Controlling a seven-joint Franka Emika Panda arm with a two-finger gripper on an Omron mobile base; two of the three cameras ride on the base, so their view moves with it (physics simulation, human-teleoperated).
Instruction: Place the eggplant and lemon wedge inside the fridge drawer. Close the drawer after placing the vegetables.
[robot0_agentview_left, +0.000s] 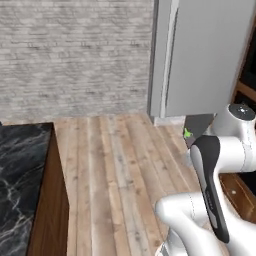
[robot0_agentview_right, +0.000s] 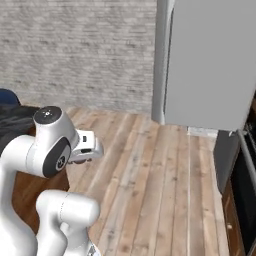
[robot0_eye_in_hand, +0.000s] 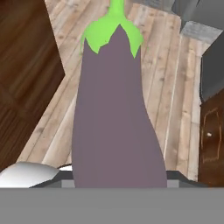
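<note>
Between pincer jaws, eggplant; no writing legible.

I saw my white arm bent low at the left, over the wooden floor. A big grey fridge door stood open on the right, by a grey brick wall.

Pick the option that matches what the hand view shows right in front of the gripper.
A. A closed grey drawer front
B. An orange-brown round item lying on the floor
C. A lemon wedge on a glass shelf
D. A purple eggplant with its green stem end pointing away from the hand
D: the eggplant rises from the gripper, purple body near, green stem end far, over the wooden floor.
</note>
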